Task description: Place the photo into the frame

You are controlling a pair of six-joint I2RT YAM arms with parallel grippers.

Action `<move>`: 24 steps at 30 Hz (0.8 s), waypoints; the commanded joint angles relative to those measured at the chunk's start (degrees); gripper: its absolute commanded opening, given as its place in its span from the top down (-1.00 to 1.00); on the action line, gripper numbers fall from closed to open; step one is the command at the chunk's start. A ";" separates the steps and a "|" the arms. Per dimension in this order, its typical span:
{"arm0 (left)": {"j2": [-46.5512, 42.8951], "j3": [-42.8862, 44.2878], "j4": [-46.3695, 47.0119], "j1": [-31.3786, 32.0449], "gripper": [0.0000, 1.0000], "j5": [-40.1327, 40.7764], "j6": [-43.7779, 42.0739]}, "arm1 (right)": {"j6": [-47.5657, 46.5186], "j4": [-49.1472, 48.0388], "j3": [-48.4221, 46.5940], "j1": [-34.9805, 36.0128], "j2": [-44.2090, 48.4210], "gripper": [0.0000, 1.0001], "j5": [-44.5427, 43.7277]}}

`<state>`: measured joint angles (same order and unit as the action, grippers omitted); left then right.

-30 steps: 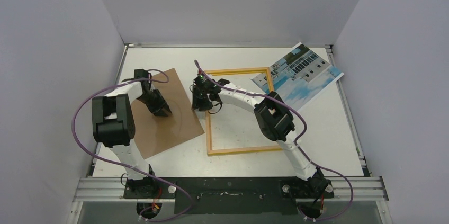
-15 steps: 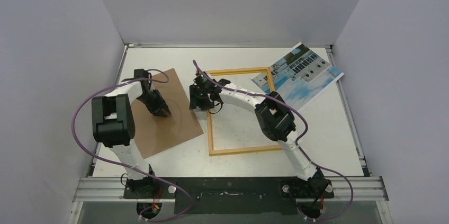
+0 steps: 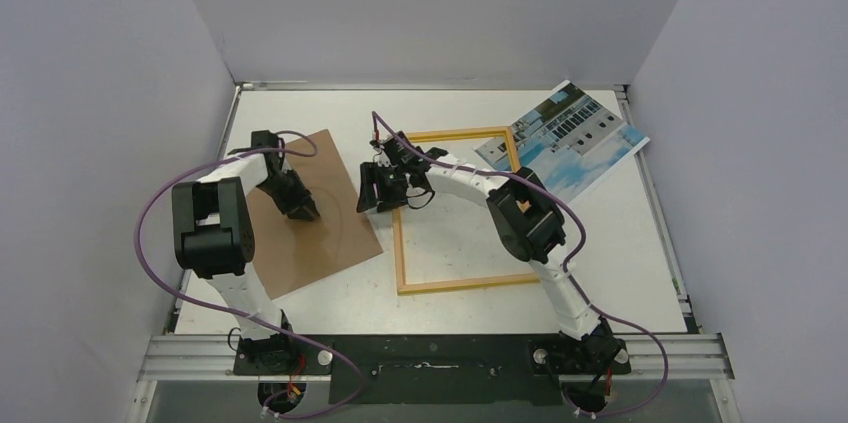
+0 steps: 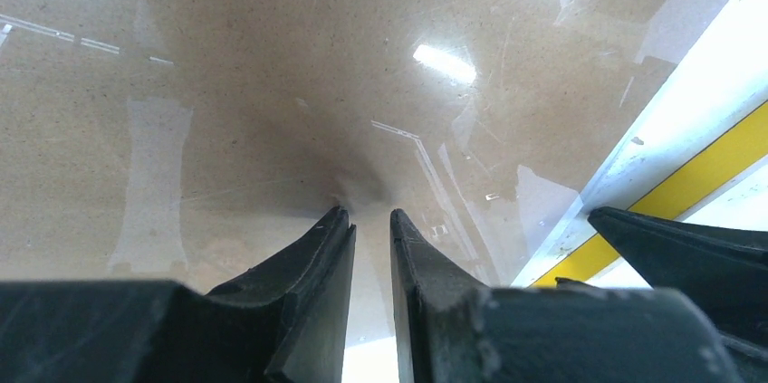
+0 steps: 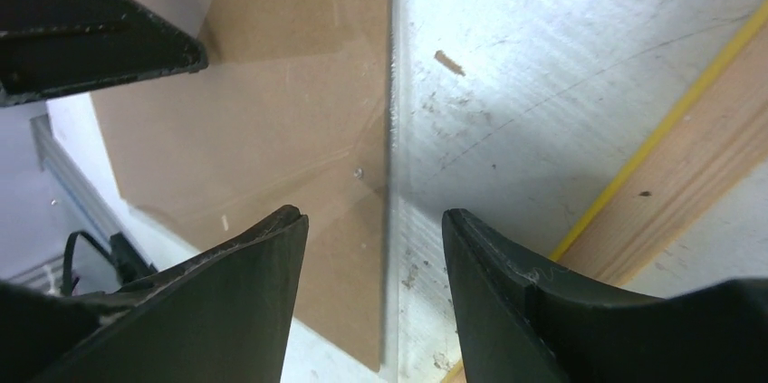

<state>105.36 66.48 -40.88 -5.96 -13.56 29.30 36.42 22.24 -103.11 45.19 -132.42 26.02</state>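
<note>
The right pincer [image 3: 372,193] has lifted off the frame [image 3: 455,209], jaws apart; the left pincer [image 3: 303,211] nearly together; the thin, limp photo [image 3: 562,143] probably needs an edge grip.

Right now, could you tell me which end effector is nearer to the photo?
Right. The right end effector sits at the frame's left side; the left end effector is farther from the photo, over the brown board.
</note>
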 commanded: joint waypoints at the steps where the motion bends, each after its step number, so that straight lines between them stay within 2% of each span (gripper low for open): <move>1: 0.34 -0.80 1.31 -0.46 0.59 0.91 -0.23 | -1.49 0.46 1.30 -0.06 1.89 -0.16 8.28; 13: 1.36 -3.11 2.72 -0.28 0.60 1.77 1.65 | -0.15 0.24 0.22 -0.10 1.24 -0.21 12.84; 24: 0.55 -5.82 5.28 -0.22 0.59 0.31 3.84 | 9.79 -12.39 0.73 -0.92 -0.05 -0.21 21.81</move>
<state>104.47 64.12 -38.11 -6.50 -14.22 32.16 40.34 20.95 -102.15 43.92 -132.64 41.21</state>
